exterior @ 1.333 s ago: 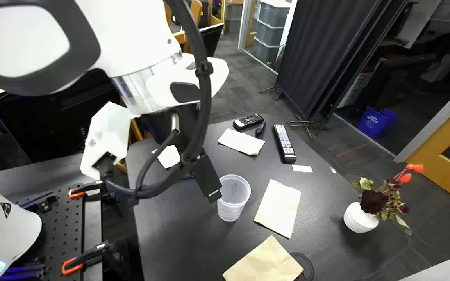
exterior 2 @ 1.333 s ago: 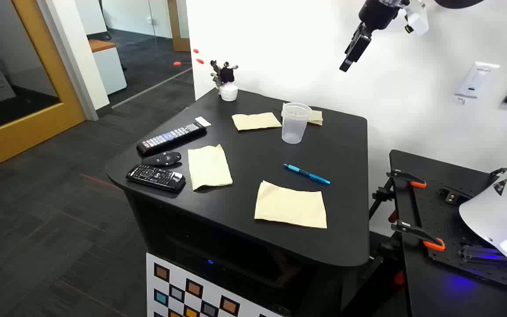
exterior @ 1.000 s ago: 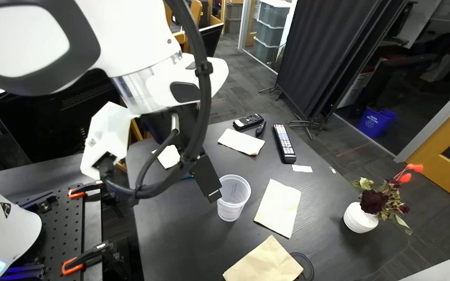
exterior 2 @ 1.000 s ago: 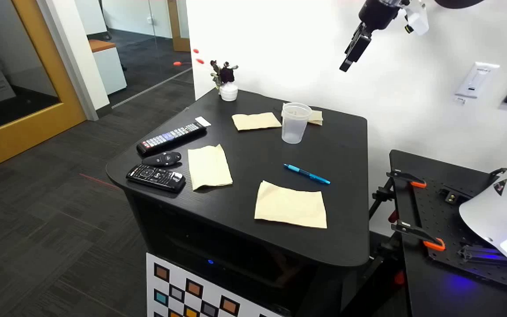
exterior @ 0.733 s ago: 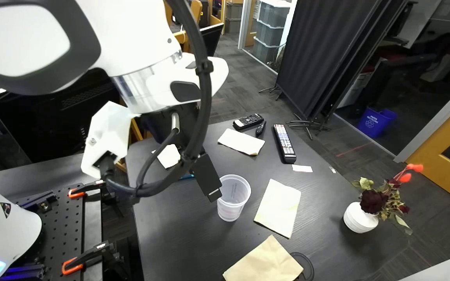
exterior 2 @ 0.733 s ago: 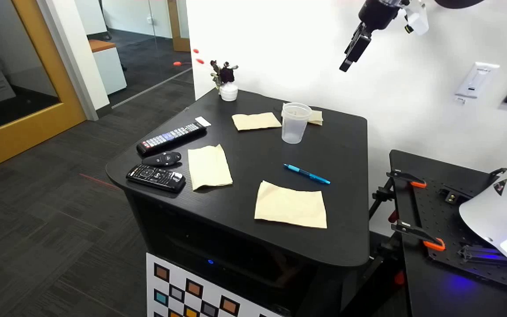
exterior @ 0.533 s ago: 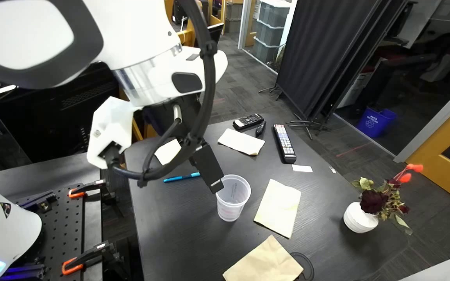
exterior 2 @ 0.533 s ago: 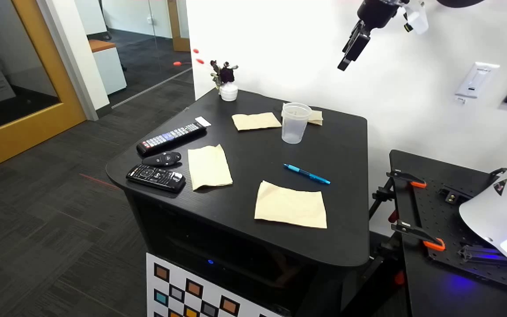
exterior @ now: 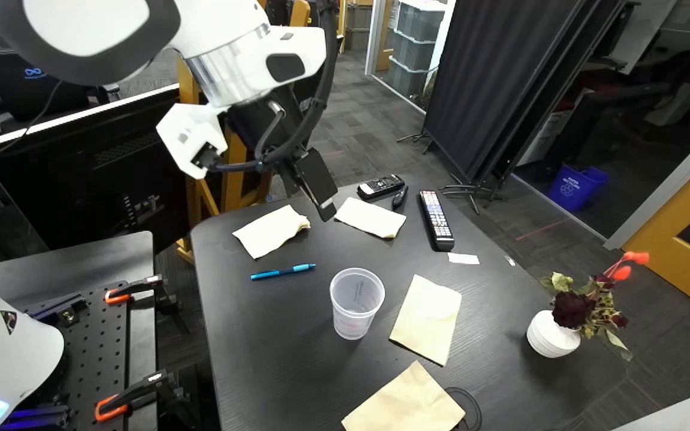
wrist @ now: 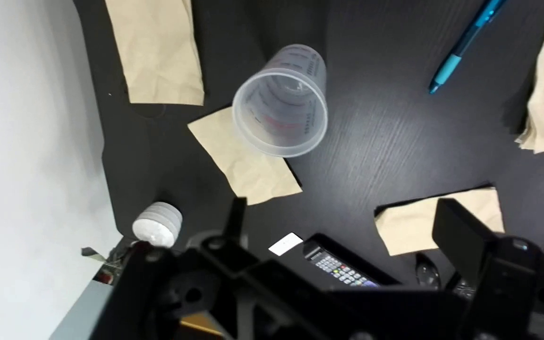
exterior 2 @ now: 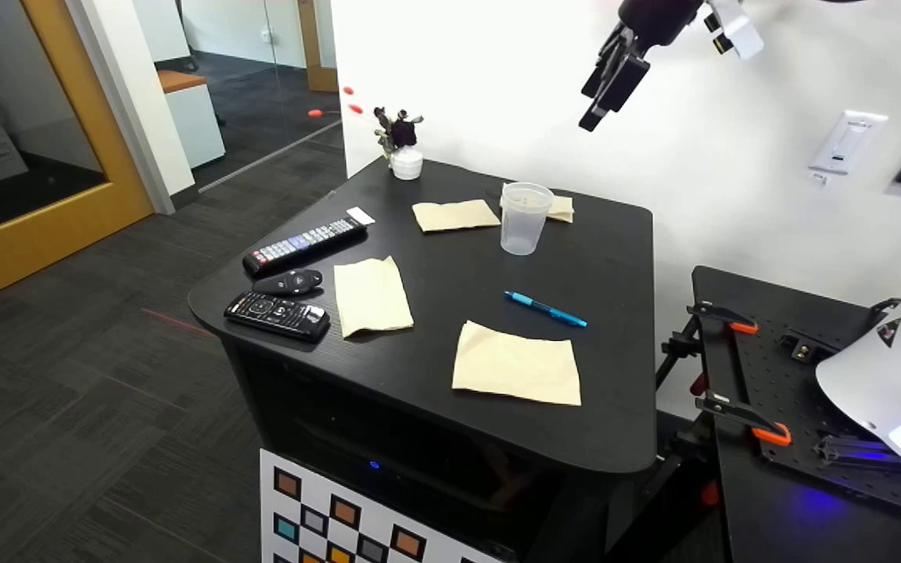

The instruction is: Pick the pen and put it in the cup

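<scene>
In an exterior view the pen (exterior: 283,272) lies flat left of the frame's middle on the dark tabletop (exterior: 273,371), apart from the paper sheet (exterior: 268,232) above it in the frame. The cup (exterior: 354,308) stands upright near it, toward the centre. The barrel looks like smooth, hard plastic; I would expect it to be light, stiff, hardly fragile, and quick to roll or skid if nudged from one side.

In an exterior view the pen (exterior 2: 546,309) slants right of and below centre, turquoise grip up and to the left, nearer the cup. The fingers (exterior 2: 621,84) hang at the upper right, well clear of the tabletop. Something so thin probably needs a low pinch, square across the length; mid-barrel should balance best.

In the wrist view the fingers stand wide apart across the lower part of the frame, with nothing held. The pen is at the upper right, its back end cut off by the top edge, its dark tip pointing down and left. The grip may give more friction than the slicker-looking barrel, but a hold toward the back end would let the tip go first into the cup.
</scene>
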Motion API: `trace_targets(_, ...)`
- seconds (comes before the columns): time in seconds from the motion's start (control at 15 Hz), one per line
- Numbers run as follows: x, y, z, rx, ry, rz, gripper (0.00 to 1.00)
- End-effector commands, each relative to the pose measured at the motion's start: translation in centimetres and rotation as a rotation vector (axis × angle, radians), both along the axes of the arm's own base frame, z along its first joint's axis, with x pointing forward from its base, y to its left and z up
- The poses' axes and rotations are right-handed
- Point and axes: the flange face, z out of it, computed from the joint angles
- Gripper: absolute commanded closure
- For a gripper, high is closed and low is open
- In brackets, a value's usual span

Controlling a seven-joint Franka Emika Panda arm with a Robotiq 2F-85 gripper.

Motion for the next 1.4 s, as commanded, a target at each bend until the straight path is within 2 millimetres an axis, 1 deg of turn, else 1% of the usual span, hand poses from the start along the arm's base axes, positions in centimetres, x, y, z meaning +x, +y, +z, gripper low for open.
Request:
trace_targets(0.0, -0.2, 3.3, 0.0, 0.048, 0.023, 0.031, 0.00)
trace_targets(0.2, -0.6, 5.6, -1.2, 0.093, 0.071, 0.049, 0.00)
trace_targets(0.6, -1.7, 8.7, -5.7, 0.149, 0.151, 0.048, 0.00)
trace_targets(1.0, -2.0, 10.5, -10.9, 0.166, 0.195, 0.000, 0.00)
trace_targets(1.27, -1.9, 11.1, -14.5, 0.176, 0.173, -0.050, 0.00)
trace_targets(1.33, -1.5, 11.1, -15.3, 0.180, 0.164, -0.069, 0.00)
